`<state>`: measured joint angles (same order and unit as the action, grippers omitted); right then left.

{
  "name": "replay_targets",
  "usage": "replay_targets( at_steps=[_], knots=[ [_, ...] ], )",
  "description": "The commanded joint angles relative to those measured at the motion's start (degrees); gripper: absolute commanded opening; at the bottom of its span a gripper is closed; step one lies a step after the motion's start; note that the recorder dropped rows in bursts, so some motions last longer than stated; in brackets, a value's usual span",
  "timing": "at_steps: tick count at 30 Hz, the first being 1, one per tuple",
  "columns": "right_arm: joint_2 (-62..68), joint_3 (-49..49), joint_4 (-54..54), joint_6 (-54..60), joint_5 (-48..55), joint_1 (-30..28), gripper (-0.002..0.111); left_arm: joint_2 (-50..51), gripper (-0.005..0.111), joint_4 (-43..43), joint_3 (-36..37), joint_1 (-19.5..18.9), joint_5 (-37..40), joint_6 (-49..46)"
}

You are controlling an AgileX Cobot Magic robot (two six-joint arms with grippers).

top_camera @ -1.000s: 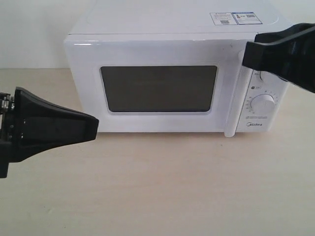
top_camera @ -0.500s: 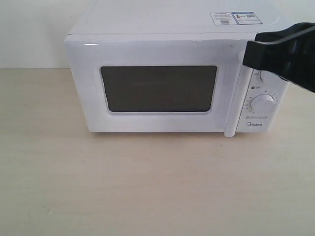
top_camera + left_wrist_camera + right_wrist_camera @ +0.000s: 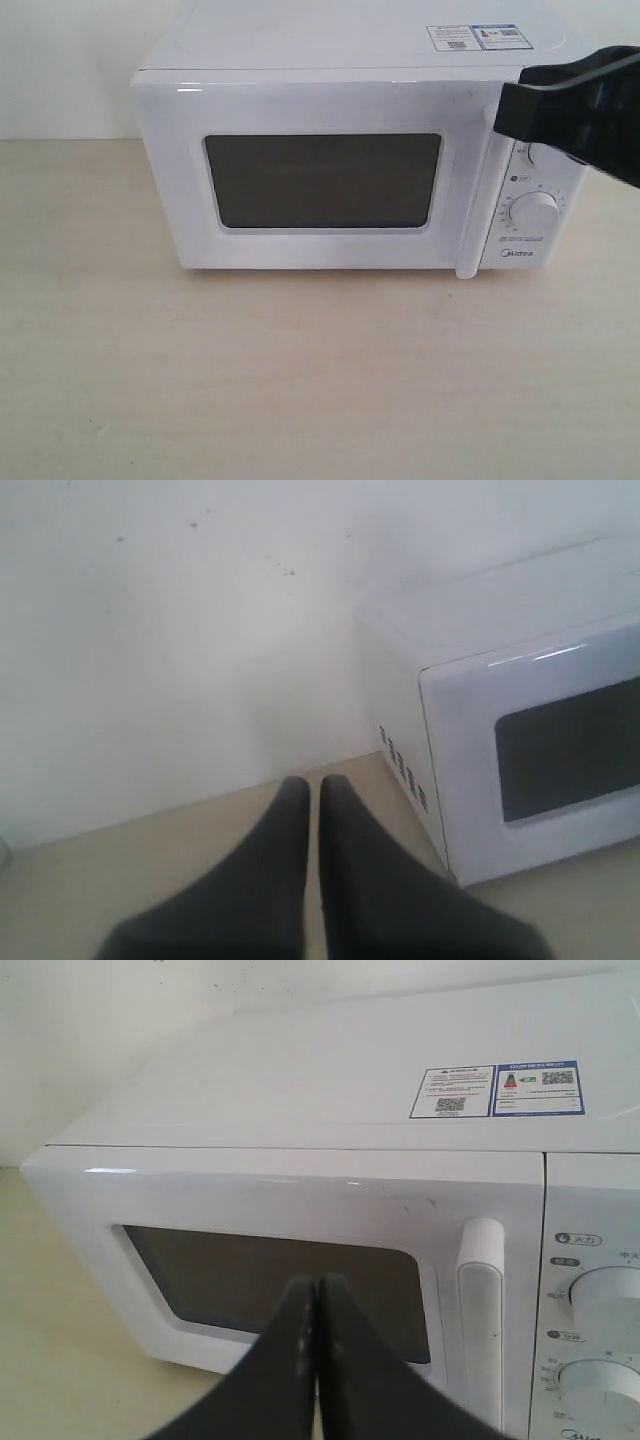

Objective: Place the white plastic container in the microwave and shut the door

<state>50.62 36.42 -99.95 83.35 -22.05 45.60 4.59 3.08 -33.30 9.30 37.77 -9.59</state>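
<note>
Reading "Midea" logo point(image 3: 516, 254) below microwave point(image 3: 330, 45) dials point(image 3: 538, 211); QR stickers point(image 3: 476, 37) on top; door point(image 3: 300, 105) shut; left claw point(image 3: 312, 786), right claw point(image 3: 318, 1286) clenched empty.

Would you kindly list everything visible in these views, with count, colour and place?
microwave: one, white, on the table, before the wall.
door: one, white with dark window, microwave front, shut.
handle: one, white, upright at the door's right edge.
dials: two, white, right panel, upper one partly hidden.
stickers: two, white and blue, microwave top.
table: one, pale beige, under everything.
wall: one, white, behind.
left pincer: one, black, shut, off the microwave's vented side.
right pincer: one, black, shut, before the microwave's upper right.
</note>
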Motion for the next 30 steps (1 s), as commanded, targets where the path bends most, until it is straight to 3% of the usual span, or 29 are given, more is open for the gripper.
replay_targets(
  at_steps=[1, 6, 11, 14, 25, 30],
  knots=[
    [-0.2, -0.3, 0.2, 0.1, -0.1, -0.4, 0.0, -0.2, 0.004, -0.2, 8.8, -1.0, -12.2, 7.5],
    [-0.2, -0.3, 0.2, 0.1, -0.1, -0.4, 0.0, -0.2, 0.004, -9.5, 21.5, -1.2, -29.8, 7.5],
    [-0.2, -0.3, 0.2, 0.1, -0.1, -0.4, 0.0, -0.2, 0.004, -15.1, 30.4, -3.2, -35.0, 7.5],
    [-0.2, -0.3, 0.2, 0.1, -0.1, -0.4, 0.0, -1.3, 0.004, -15.1, 33.2, -4.9, -35.0, 7.5],
    [-0.2, -0.3, 0.2, 0.1, -0.1, -0.4, 0.0, -4.6, 0.004, -13.6, 33.3, -7.7, -33.0, 3.1],
    [-0.2, -0.3, 0.2, 0.1, -0.1, -0.4, 0.0, -4.6, 0.004, -12.9, 33.3, -7.7, -24.5, 2.2]
  ],
)
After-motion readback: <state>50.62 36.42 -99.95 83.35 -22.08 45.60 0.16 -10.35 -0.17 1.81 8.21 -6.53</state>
